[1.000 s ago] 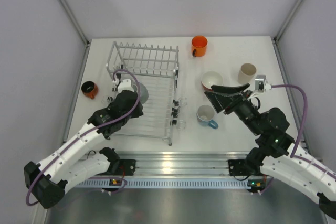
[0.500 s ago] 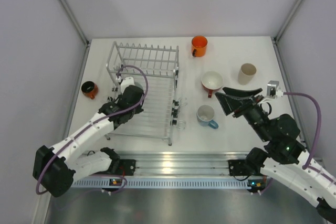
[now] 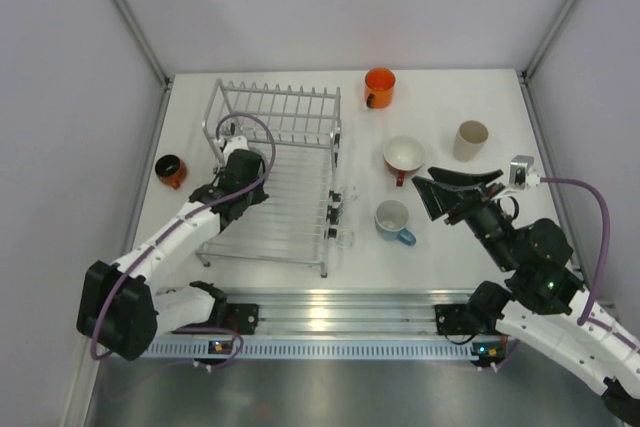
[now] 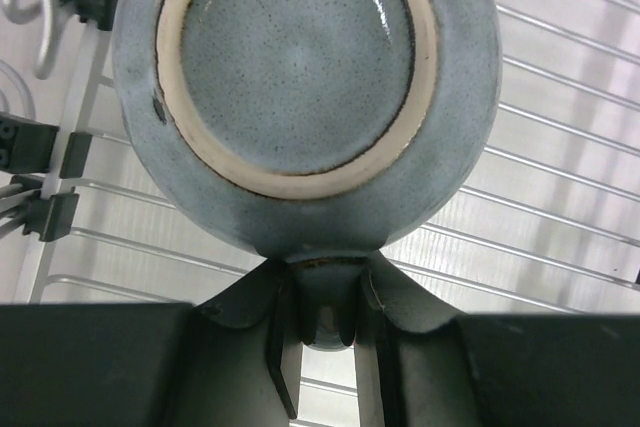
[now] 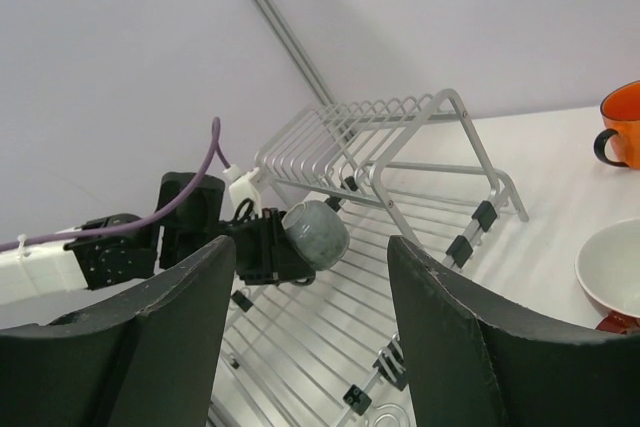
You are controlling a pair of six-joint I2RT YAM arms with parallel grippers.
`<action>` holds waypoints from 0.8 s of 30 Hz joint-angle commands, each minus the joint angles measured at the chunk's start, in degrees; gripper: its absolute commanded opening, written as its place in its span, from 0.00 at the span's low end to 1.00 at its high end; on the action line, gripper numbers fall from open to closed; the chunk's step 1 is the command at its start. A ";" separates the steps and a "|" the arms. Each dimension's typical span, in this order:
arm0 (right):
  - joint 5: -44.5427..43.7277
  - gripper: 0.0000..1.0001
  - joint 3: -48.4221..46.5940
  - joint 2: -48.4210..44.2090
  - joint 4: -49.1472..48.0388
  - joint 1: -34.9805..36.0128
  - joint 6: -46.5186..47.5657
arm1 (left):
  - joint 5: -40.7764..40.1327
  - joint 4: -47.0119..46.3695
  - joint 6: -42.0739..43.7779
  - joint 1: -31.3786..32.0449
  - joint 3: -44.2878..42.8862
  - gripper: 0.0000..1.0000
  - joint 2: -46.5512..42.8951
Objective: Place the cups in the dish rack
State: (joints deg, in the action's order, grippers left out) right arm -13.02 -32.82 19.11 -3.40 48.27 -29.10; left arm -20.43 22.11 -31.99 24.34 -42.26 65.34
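Note:
My left gripper (image 4: 325, 287) is shut on the handle of a grey-blue speckled mug (image 4: 305, 77), held base toward the camera above the wires of the dish rack (image 4: 560, 177). The right wrist view shows that mug (image 5: 315, 232) on its side over the rack (image 5: 400, 127), near the upright tines. From above, the left gripper (image 3: 240, 175) covers the mug inside the rack (image 3: 290, 217). On the table stand an orange cup (image 3: 380, 85), a red cup with white inside (image 3: 403, 155), a light blue cup (image 3: 392, 219), a beige cup (image 3: 470, 139) and a dark red-orange cup (image 3: 170, 170). My right gripper (image 3: 442, 194) hangs open and empty, right of the light blue cup.
Wire hooks (image 3: 345, 217) stick out from the rack's right side toward the light blue cup. Grey walls enclose the table on the left, back and right. A metal rail (image 3: 330, 322) with the arm bases runs along the near edge.
The left arm carried the mug back and left over the rack, and the wrist now hides it from above. The right gripper drew back to the right, away from the red cup.

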 commanded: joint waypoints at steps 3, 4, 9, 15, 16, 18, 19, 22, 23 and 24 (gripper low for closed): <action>-0.78 0.63 -2.25 0.22 -1.08 0.68 1.07 | -0.75 -10.33 2.11 -0.08 -1.60 0.00 1.28; -0.70 0.63 -2.25 0.31 -1.26 0.60 0.80 | -1.54 -11.03 2.19 -0.17 -1.34 0.01 1.45; -0.43 0.64 -2.51 0.93 -1.17 0.60 0.80 | -4.44 -13.58 2.45 -0.08 -1.16 0.06 2.16; -1.05 0.64 -2.42 0.05 -0.30 0.68 1.07 | -5.68 -16.66 2.98 -0.08 -0.72 0.10 3.83; -1.22 0.64 -2.43 -0.13 -0.03 0.68 1.33 | -5.59 -16.92 2.98 -0.17 -1.07 0.10 4.61; -1.66 0.64 -2.60 -0.74 0.41 0.60 1.33 | -5.41 -17.01 2.98 -0.17 -1.42 0.11 5.32; -1.75 0.64 -2.60 -1.01 0.58 0.60 1.59 | -5.41 -17.18 2.81 -0.17 -1.51 0.11 5.67; -2.28 0.64 -2.78 -1.80 1.20 0.68 1.77 | -5.06 -18.41 2.54 -0.17 -1.51 0.13 6.20; -2.36 0.64 -2.69 -2.15 1.29 0.68 1.86 | -4.98 -18.59 2.63 -0.25 -1.60 0.13 6.29; -2.37 0.64 -2.69 -2.24 1.38 0.60 1.86 | -5.06 -18.77 2.81 -0.26 -1.77 0.13 6.55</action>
State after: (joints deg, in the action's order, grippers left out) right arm -14.02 -32.82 17.80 -2.31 48.27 -28.36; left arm -23.27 13.04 -29.82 24.36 -42.22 72.64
